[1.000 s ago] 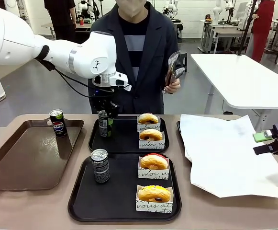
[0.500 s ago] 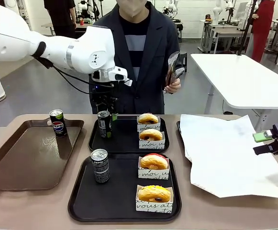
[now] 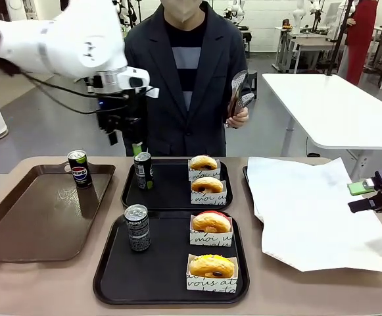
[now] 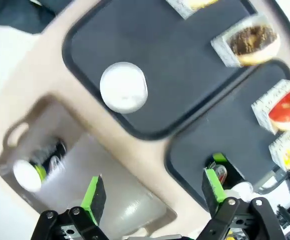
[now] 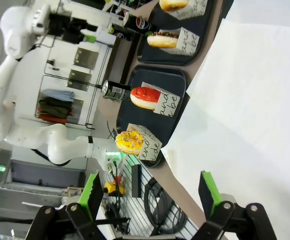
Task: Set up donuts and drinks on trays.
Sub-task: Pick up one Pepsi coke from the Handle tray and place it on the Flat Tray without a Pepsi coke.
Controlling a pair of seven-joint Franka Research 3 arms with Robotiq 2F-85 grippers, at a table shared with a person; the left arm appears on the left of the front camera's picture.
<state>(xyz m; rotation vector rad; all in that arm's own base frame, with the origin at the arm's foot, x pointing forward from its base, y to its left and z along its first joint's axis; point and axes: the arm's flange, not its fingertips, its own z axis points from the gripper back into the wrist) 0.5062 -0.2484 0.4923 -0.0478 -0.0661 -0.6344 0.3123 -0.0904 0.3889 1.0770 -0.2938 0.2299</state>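
Front view: left hand (image 3: pixel 126 135), released, has lifted off the can (image 3: pixel 143 170) on the far tray (image 3: pixel 172 197).

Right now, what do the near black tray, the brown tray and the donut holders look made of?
Near black tray: likely matte moulded plastic; rounded corners, raised rim, dull sheen.
Brown tray: probably glossier plastic; its floor throws a pale reflection under the can standing on it.
Donut holders: look like thin white printed paper or card, with folded edges and black script.
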